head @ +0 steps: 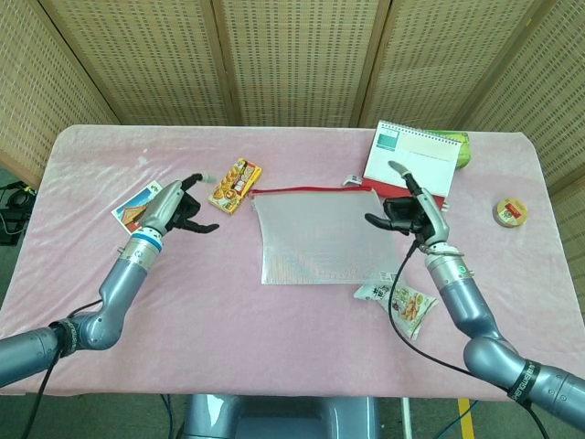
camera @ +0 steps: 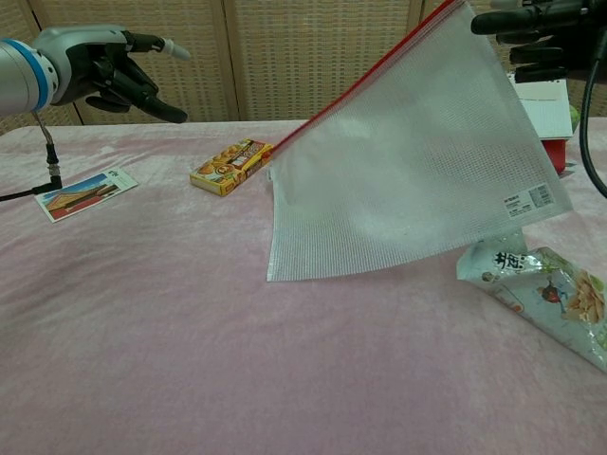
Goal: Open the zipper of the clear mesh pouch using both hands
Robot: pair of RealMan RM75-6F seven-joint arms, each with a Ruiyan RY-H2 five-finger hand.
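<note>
Clear mesh pouch (head: 317, 238) w/ red zipper (head: 306, 191) edge, mid-desk in the air above pink fuzzy cloth (head: 228, 320).
Pouch: flat rectangular grid-weave plastic; in chest view it looks lifted at its right top corner, sloping down to the left. Left hand (head: 179, 208) well left of pouch, fingers spread, holding nothing. Right hand (head: 408, 212) just right of pouch, fingers extended & apart; contact w/ pouch can't tell. Small orange box (head: 236, 183) near pouch's upper-left corner; crinkly snack packet (head: 402, 305) by lower-right.
</note>
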